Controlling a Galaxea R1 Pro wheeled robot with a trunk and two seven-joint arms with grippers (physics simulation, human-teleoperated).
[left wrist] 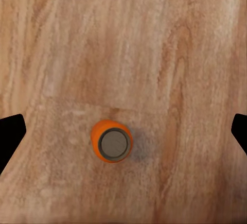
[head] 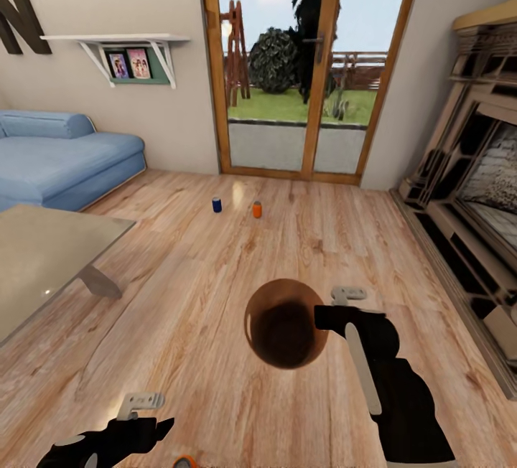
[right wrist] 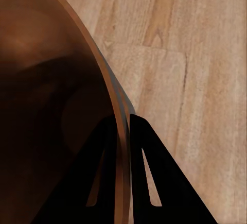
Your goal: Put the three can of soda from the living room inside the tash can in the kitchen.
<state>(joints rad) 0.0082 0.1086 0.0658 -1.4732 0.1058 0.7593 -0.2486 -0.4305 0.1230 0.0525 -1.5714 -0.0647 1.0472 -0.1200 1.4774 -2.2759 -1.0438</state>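
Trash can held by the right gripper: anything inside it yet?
No can shows inside the trash can; the visible brown interior looks bare, but its bottom is in dark shadow, so I can't be certain.

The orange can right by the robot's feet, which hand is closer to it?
Left. The left gripper hangs open directly above that orange can. The right gripper is off to the side, pinching the trash can rim.

We see blue sofa (head: 68, 159) at left, grey table (head: 43, 260) lower left, wall shelf (head: 118, 41) upper left, fireplace (head: 481, 174) at right.
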